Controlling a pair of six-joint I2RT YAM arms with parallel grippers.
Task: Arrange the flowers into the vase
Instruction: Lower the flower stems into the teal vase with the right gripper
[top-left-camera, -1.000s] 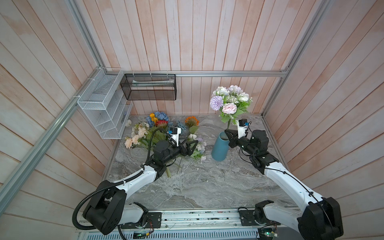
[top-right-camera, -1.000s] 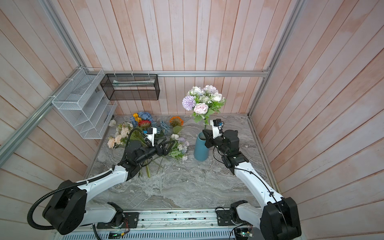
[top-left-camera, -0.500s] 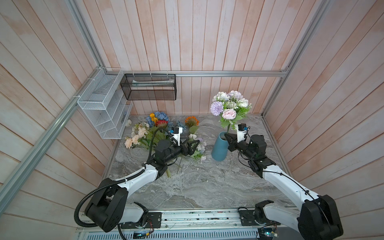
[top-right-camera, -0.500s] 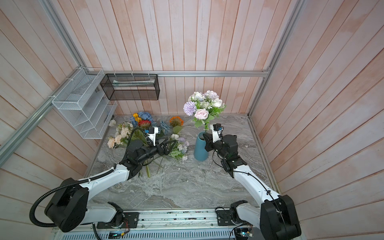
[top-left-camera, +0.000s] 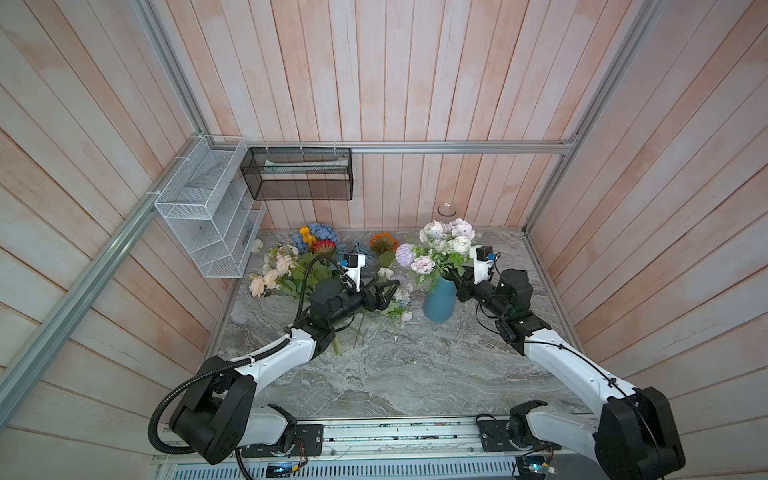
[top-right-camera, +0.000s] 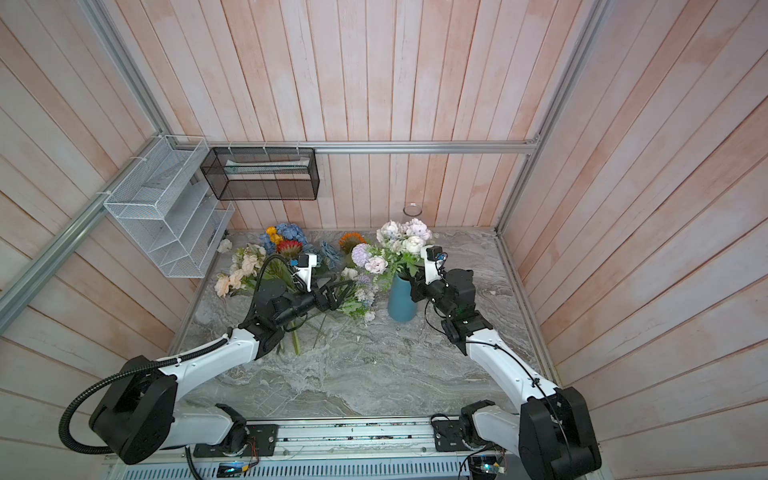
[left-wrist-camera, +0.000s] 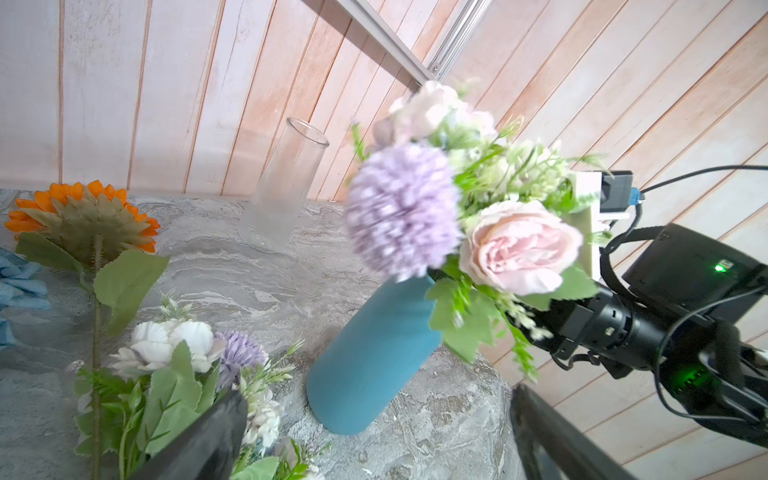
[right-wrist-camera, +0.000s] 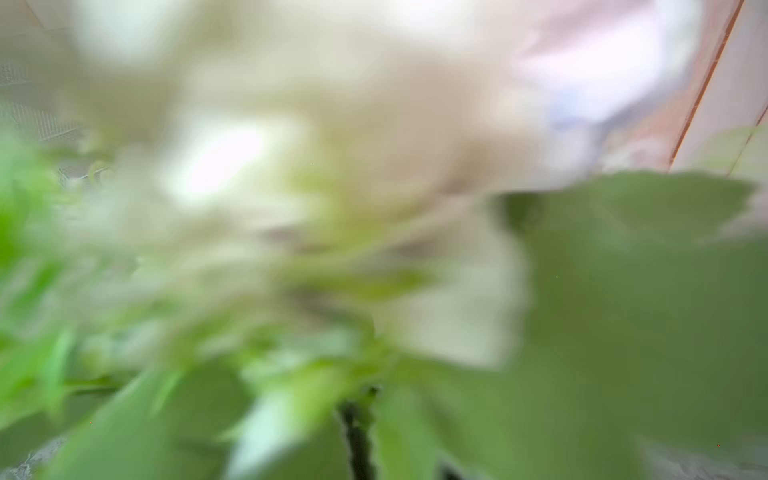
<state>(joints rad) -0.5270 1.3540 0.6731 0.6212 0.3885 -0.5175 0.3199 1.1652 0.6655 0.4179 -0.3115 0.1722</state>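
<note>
Bunch (top-left-camera: 446, 245) appears seated in vase (top-left-camera: 438, 303) | most flowers (top-left-camera: 286, 266) are left by tabletop's (top-left-camera: 395, 374) back edge | left gripper (top-left-camera: 390, 291) is held open | right gripper (top-left-camera: 460, 289) is leaf-hidden, state cannot be told

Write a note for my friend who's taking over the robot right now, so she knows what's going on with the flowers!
Left gripper: open, empty, poised over the loose flowers lying on the table.
Right gripper: at the neck of the blue vase, hidden by the bunch of lilac, pink and white blooms; can't tell if it's open or gripping.
Done: that bunch stands in the blue vase.
Left to do: the loose flowers, orange, red, blue and peach, must go in too.
The clear glass vase at the back is empty.
</note>
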